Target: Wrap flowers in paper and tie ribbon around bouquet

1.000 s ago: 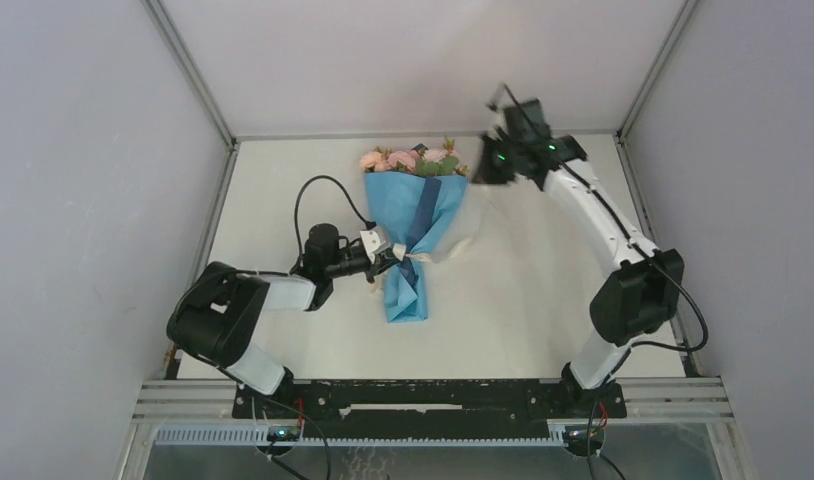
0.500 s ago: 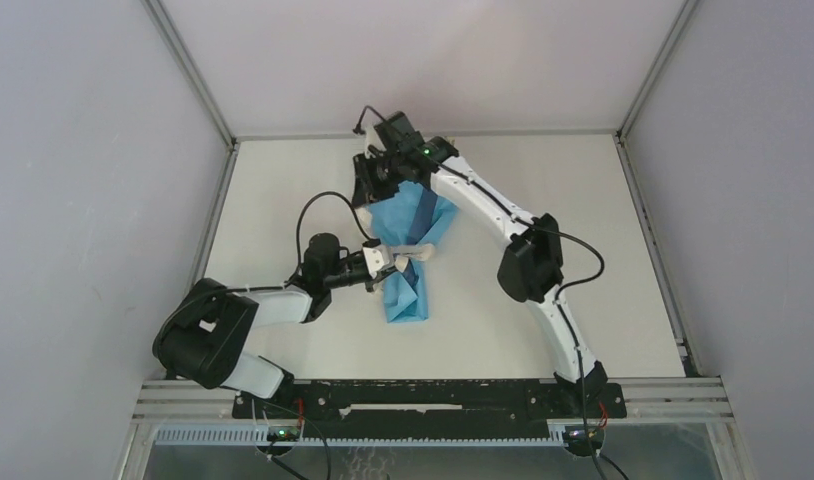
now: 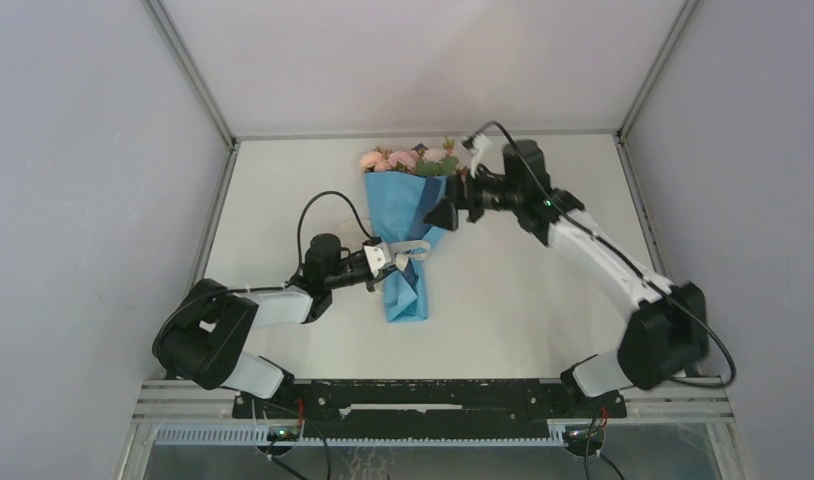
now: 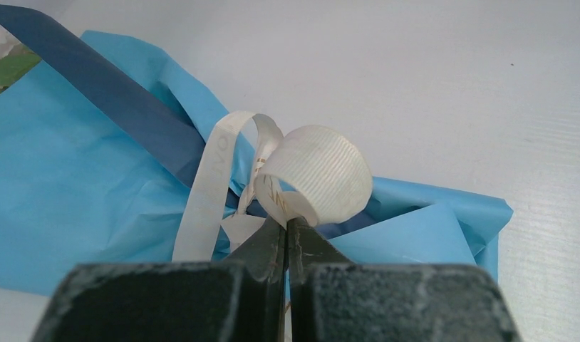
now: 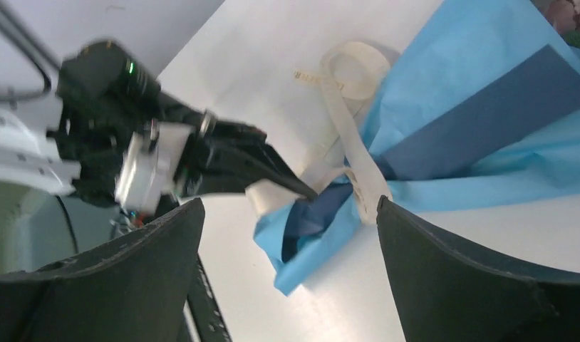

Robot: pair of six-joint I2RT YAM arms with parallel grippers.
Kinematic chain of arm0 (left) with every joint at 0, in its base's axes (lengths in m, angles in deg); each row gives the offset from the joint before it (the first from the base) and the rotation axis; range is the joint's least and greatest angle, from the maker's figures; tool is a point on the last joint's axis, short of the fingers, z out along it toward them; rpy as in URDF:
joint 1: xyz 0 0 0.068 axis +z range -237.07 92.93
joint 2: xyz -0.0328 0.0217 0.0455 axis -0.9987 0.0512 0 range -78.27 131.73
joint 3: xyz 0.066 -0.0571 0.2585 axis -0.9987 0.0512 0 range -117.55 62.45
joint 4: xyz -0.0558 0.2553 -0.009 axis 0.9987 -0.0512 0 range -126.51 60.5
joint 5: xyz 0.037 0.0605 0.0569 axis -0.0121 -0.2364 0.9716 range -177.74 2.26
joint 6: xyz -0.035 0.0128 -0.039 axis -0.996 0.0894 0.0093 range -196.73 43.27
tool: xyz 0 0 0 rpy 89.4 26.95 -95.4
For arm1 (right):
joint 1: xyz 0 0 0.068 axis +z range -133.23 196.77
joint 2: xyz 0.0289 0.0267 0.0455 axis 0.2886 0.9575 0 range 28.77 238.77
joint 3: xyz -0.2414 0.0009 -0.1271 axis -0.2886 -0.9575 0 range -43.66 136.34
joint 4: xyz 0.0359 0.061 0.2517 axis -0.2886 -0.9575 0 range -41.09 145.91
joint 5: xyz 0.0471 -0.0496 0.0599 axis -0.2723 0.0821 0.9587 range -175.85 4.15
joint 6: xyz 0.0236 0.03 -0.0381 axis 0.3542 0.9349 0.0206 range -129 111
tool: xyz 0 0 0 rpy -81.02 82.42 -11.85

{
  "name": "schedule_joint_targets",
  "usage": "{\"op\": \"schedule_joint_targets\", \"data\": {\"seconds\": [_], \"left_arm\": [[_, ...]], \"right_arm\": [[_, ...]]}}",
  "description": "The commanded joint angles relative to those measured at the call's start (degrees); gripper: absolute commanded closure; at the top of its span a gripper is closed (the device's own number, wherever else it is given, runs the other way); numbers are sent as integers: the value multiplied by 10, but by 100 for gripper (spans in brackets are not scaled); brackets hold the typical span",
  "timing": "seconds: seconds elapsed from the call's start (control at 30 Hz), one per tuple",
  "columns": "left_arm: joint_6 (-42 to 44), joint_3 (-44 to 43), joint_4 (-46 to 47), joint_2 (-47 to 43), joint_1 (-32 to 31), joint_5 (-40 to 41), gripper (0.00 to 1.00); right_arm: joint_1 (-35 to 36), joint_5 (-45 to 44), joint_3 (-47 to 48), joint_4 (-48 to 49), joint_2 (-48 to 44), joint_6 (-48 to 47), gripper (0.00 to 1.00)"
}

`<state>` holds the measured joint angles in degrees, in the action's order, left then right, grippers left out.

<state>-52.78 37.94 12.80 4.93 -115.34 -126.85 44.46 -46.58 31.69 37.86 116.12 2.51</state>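
Observation:
The bouquet (image 3: 411,235) lies mid-table: pink flowers (image 3: 408,158) top a light-blue paper (image 3: 398,215) cone with a navy strip (image 3: 424,203). A cream ribbon (image 3: 411,257) circles its narrow waist. My left gripper (image 3: 386,262) reaches in from the left and is shut on a curled ribbon (image 4: 316,171) loop, its tips (image 4: 287,226) pinched together over the paper (image 4: 66,192). My right gripper (image 3: 445,214) hovers at the cone's right edge, open wide. Between its jaws (image 5: 288,206) I see the ribbon (image 5: 355,153), the paper (image 5: 479,107) and the left gripper (image 5: 273,167); nothing is held.
The white table (image 3: 543,290) is walled by grey panels on three sides, with metal posts at the back corners. A black rail (image 3: 413,395) carrying both arm bases runs along the near edge. The left arm's cable (image 3: 313,200) loops above the table.
The right arm swung from the back right across the flowers and then back to the cone's right edge, and its jaws opened. The left gripper kept its hold on the ribbon.

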Motion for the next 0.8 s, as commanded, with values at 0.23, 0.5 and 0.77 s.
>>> {"op": "schedule_joint_targets", "data": {"seconds": [0.23,0.5,0.77], "left_arm": [[-5,-2,18,-13,-4,3,100],[0,-4,10,-14,-4,4,100],[2,-5,6,-13,-4,1,100]], "right_arm": [[42,97,-181,277,-30,-166,33],[63,109,-169,296,47,-157,29],[67,143,-149,246,81,-153,33]]}}
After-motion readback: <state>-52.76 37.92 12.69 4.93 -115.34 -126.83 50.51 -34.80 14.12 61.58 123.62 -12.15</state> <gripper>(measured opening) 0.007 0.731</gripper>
